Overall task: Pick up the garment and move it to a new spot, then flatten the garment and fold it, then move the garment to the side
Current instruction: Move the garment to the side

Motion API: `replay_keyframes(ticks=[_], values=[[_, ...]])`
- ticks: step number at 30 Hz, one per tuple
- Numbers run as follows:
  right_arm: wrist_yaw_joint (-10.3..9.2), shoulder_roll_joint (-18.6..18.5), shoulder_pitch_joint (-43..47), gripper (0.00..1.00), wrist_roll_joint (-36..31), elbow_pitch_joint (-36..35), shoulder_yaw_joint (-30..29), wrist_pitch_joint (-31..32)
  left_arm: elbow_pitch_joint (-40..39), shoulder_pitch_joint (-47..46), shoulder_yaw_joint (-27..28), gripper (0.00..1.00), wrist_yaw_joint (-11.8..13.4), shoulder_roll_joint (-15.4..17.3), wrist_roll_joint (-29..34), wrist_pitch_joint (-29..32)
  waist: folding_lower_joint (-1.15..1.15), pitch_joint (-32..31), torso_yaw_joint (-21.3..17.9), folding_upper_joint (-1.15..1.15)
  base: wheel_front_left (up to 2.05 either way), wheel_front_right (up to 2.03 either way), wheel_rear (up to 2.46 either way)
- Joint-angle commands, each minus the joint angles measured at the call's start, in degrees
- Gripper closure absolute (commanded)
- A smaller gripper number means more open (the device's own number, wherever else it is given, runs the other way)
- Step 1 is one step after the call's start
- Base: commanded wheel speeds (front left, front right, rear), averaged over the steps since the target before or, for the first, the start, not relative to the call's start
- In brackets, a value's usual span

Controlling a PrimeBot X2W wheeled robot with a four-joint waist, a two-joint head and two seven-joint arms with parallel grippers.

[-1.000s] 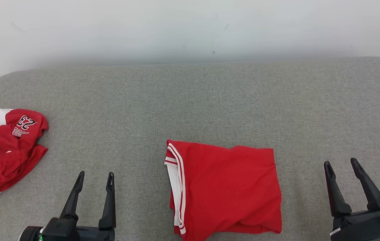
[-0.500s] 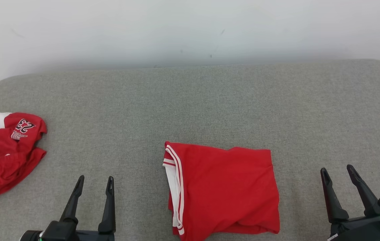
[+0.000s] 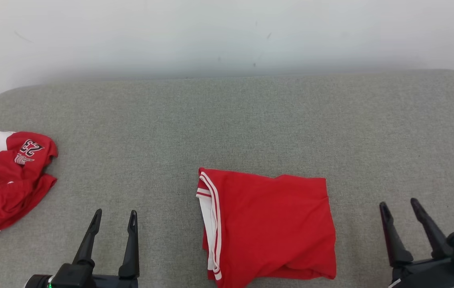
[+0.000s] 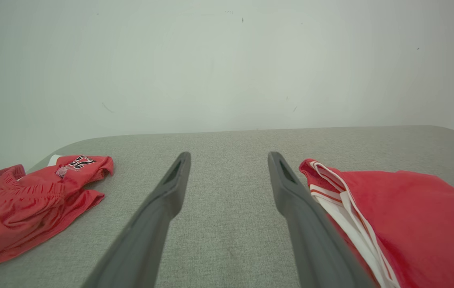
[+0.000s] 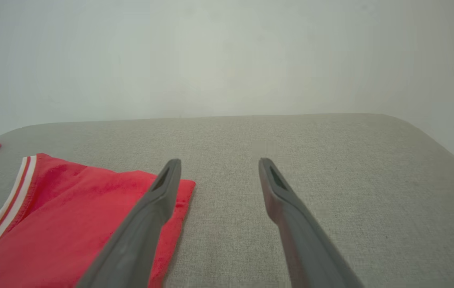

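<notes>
Roughly midway between the left pincer [image 3: 115, 212] and right pincer [image 3: 399, 203], both spread and empty, lies the folded garment [image 3: 271, 224].

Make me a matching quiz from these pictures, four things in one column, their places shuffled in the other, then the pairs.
1 folded red garment
2 crumpled red garment numbered 23
3 left gripper
4 right gripper

A lower right of head view, open
B far left of the grey cushion
C middle of the cushion
D lower left of head view, open

Pairs: 1-C, 2-B, 3-D, 4-A
</notes>
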Motion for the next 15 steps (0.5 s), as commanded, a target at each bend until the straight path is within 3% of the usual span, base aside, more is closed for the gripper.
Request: replay_keyframes(ticks=[1, 15], values=[[0.01, -0.1, -0.3, 0.00, 0.8, 0.7, 0.4, 0.5, -0.2, -0.3, 0.0, 0.00, 0.3, 0.3, -0.3, -0.1, 0.00, 0.2, 0.1, 0.00, 0.00, 0.00, 0.00], [0.01, -1.5, -6.5, 0.00, 7.5, 12.1, 11.4, 6.9, 0.2, -2.5, -1.3, 0.00, 0.1, -0.5, -0.2, -0.7, 0.00, 3.8, 1.5, 0.00, 0.00, 0.00, 0.00]])
